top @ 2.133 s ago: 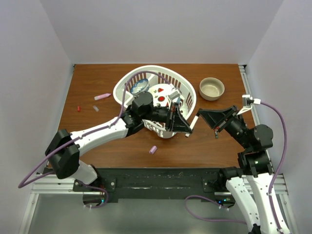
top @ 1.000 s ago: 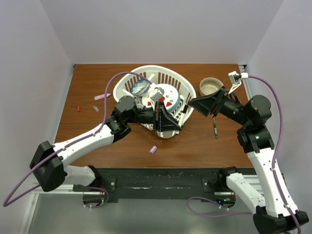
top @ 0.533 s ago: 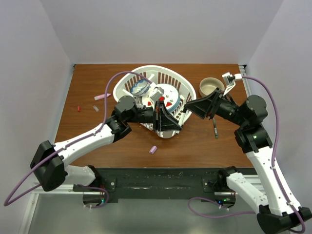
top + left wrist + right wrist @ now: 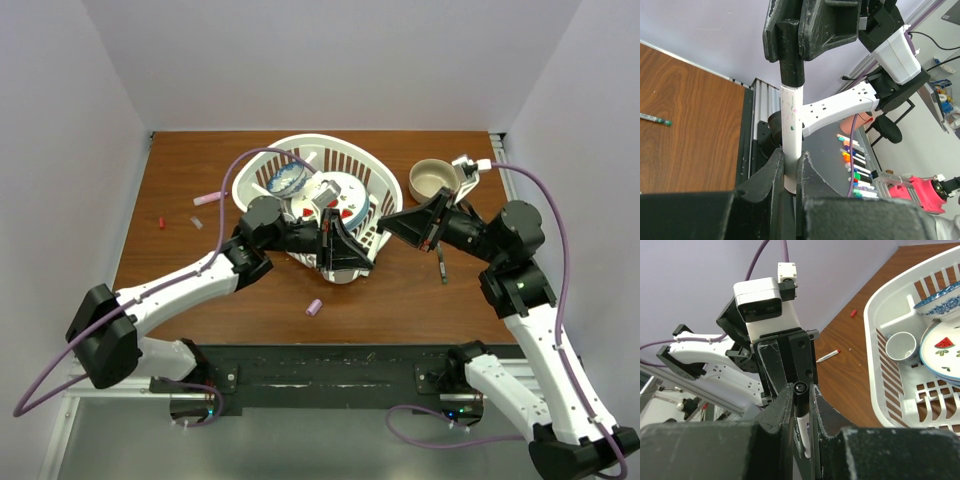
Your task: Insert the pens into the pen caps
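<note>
The left claw (image 4: 790, 167) is pinching 1 white pen (image 4: 791, 120) by one end, and the right claw (image 4: 801, 396) is pinching the black cap (image 4: 791, 75) that is meeting the pen's other end. Both are hanging in the air at the white basket (image 4: 330, 138). 1 lilac cap (image 4: 313, 307) and 1 dark pen (image 4: 441, 262) are lying on the surface (image 4: 400, 300).
</note>
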{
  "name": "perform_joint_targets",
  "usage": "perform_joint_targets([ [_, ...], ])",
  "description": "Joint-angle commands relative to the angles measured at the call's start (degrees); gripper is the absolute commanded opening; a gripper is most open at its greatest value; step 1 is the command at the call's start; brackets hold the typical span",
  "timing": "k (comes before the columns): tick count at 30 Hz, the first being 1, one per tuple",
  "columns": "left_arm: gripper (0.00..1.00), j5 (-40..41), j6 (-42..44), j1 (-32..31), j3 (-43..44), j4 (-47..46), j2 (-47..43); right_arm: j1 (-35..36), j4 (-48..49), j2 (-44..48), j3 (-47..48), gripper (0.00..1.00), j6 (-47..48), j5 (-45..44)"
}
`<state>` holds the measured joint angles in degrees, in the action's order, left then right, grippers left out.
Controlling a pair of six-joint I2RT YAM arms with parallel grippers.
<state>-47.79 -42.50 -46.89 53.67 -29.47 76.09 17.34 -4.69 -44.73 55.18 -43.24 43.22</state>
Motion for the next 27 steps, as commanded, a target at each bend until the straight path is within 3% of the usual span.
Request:
perform_joint_targets([
  [1,0.00,0.42,-3.18,1.19,2.06,-8.21,0.37,0.76,-1.91,0.96,-2.43,0.00,3.42,5.90],
  [11,0.00,-0.20,-9.35,4.62,2.14,-18.77,2.39,1.03,-5.60,2.63,-5.43,0.00,7.65,11.09],
  [20,0.00,5.51,-3.20,4.97,5.30,-16.14,4.41,1.73,2.93,5.09,-10.62,0.00,-4.65,12.32],
  [27,0.00,6.75,-1.71,5.32,10.75,-12.98,7.40,2.52,-10.30,4.04,-8.78,0.00,1.57,11.71],
])
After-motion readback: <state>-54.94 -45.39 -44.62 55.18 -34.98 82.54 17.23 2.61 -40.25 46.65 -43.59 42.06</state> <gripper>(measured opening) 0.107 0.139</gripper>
